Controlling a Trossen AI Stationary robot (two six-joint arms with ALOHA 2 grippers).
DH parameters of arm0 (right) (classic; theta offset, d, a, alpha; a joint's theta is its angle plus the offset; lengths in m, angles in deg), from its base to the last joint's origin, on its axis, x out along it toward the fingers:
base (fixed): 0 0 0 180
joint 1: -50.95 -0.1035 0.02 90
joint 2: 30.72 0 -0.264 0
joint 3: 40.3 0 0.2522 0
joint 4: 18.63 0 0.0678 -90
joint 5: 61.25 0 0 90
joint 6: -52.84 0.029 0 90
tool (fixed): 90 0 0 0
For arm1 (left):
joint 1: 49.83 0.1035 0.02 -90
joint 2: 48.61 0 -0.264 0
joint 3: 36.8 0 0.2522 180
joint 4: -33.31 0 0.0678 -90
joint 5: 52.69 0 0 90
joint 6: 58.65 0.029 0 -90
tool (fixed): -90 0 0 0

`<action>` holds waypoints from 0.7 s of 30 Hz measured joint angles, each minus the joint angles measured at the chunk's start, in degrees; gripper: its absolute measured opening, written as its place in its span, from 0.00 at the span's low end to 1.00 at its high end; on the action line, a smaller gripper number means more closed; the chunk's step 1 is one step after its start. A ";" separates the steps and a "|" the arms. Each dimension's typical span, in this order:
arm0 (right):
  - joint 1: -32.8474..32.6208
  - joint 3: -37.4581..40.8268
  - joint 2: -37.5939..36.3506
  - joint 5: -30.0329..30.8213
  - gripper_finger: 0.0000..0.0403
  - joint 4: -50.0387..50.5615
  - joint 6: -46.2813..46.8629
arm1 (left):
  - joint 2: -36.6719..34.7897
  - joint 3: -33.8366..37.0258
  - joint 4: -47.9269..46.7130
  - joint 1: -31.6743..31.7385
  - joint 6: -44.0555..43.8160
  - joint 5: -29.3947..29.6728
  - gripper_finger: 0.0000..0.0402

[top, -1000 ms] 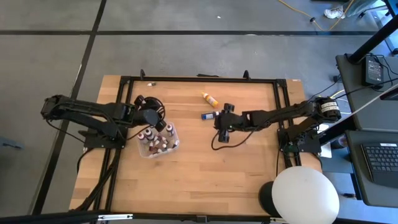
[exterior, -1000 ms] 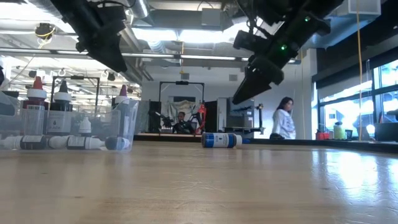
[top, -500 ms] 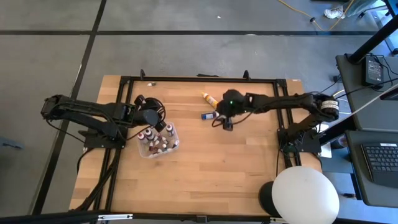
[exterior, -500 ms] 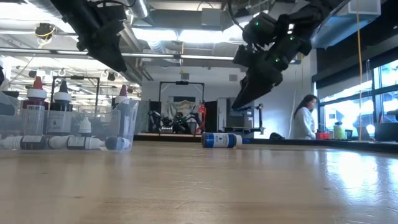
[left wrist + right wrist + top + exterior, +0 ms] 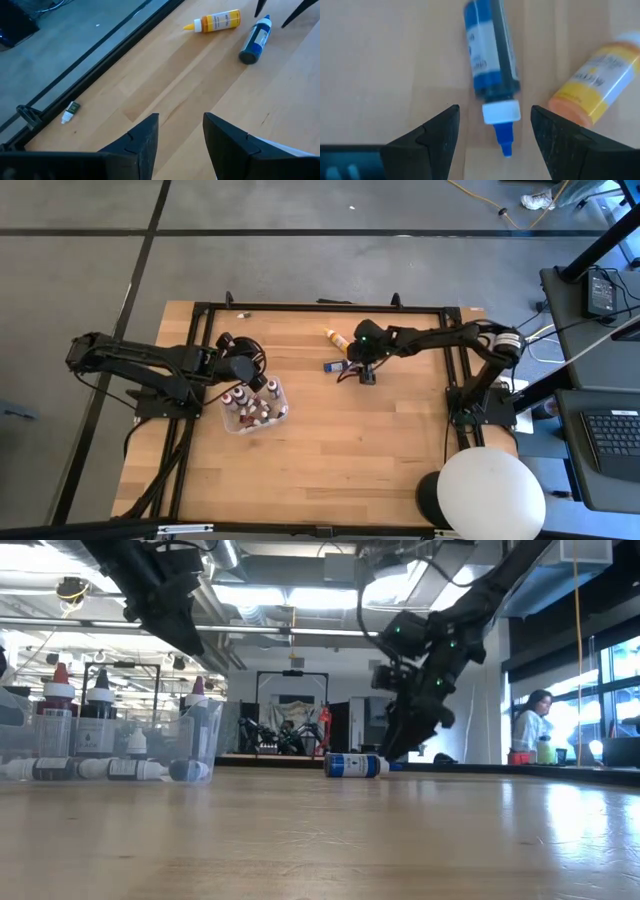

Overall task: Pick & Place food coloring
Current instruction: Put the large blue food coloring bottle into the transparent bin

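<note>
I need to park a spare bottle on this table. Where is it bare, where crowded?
Bare: the wood between the clear tray and the table's near edge. Crowded: around the blue bottle and yellow bottle, under the right gripper.

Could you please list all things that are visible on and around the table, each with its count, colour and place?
Blue bottle: one, blue with white collar, lying on the table's far middle, between the right tool's open fingers.
Yellow bottle: one, orange-yellow, lying beside the blue one.
Tiny bottle: one, dark with white cap, lying at the table's far edge near the black frame.
Clear tray: one, on the left half of the table, filled with small bottles, red and dark, white-capped.
Table: one, light wood.
Person: one, in the room behind.
Left tool: black, open, empty, above the tray.
Right tool: black, open, low over the blue bottle.
</note>
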 joint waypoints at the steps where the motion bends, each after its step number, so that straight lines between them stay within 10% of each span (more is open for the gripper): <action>1: 0.26 0.01 0.47 0.02 0.61 -0.02 0.01 | 0.00 0.00 -0.02 0.00 0.00 0.00 0.38; 21: 0.96 0.02 5.38 -1.00 0.61 -3.18 0.07 | 0.02 -0.02 -0.02 0.00 -0.02 0.02 0.38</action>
